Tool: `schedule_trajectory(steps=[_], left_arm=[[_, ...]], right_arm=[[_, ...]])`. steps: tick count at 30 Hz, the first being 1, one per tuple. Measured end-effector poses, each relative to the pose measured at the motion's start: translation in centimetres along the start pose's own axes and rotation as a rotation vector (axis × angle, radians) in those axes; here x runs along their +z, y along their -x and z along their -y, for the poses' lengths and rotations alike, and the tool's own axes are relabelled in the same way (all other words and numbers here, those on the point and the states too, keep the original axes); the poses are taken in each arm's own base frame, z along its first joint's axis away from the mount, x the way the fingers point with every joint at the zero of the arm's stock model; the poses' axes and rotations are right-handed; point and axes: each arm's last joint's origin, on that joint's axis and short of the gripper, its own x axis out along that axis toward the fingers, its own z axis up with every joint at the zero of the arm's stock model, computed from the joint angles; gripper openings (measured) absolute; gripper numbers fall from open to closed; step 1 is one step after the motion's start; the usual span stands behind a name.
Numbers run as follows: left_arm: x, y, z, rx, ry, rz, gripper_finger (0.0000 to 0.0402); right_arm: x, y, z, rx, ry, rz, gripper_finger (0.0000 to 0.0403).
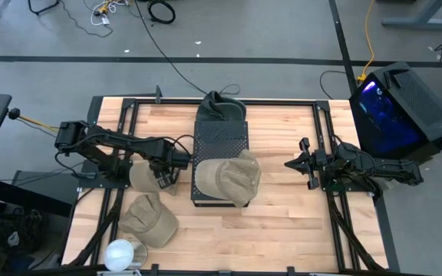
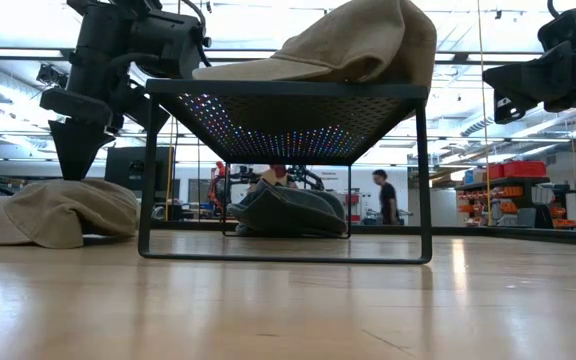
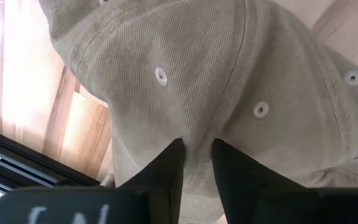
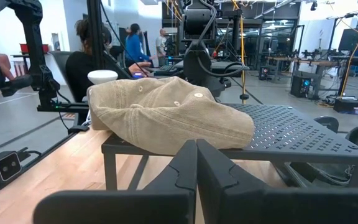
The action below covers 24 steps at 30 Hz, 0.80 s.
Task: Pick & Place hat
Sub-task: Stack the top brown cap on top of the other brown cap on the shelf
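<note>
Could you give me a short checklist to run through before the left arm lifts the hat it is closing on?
1. Left gripper down on the tan hat beside the rack: ok.
2. Fingers pinching crown fabric: not yet, still closing; firmness of hold: cannot tell.
3. Free space on the black rack: ok, its back part is bare; another tan hat covers the front.
4. Right gripper shut and parked away from the rack: ok.
5. Third hat on the table apart from the one at the left gripper: ok.
</note>
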Motion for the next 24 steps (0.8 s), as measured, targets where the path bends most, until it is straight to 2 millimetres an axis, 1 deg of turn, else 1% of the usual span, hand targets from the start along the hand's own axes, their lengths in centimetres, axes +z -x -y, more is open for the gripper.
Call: schedule_trajectory(steps=[9, 24], left_arm=[[0.0, 0.0, 0.0, -0.001, -0.003, 0.0, 0.0044], [-0.04, -0.01, 0.06, -0.023, 0.005, -0.012, 0.0012]], right_arm=[[0.0, 0.0, 0.0, 0.0, 0.0, 0.0, 0.0007], [0.0, 0.0, 0.0, 0.0, 0.0, 0.0, 0.0007]])
